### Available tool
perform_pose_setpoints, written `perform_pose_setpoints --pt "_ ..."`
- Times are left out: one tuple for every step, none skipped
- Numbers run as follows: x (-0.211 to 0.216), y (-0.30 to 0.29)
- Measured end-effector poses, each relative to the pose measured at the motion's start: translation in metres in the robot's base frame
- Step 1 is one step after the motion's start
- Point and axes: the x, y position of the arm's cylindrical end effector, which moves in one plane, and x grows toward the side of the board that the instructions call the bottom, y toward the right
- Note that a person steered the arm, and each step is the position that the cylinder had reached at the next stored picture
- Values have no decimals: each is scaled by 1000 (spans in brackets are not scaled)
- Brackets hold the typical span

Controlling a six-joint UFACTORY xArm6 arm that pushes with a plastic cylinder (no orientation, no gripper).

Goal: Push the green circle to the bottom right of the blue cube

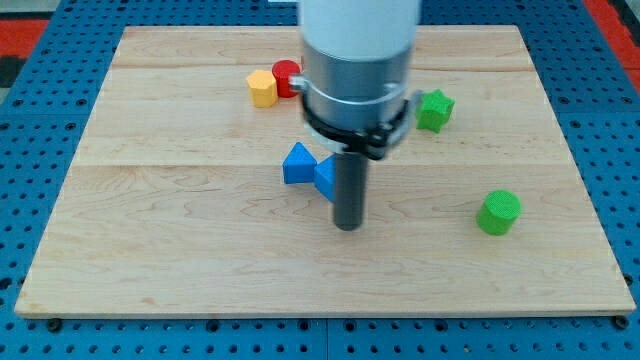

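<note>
The green circle [498, 212] is a short green cylinder at the view's right, on the wooden board [180, 260]. Two blue blocks sit near the board's middle: a blue triangular block [297, 164] and, touching its right side, a second blue block [324, 177], partly hidden behind my rod, so its shape is unclear. My tip [347, 226] rests on the board just below and right of that second blue block, far to the left of the green circle.
A yellow hexagonal block [262, 88] and a red round block [287, 77] touch each other near the view's top. A green star [434, 110] lies at the upper right. The arm's grey body hides the board's top middle. A blue pegboard [30, 120] surrounds the board.
</note>
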Motion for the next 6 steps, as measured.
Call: perform_pose_setpoints --pt "18 57" --pt "18 123" --pt "18 175" --pt "8 202" --pt "-2 201" --pt "-2 180"
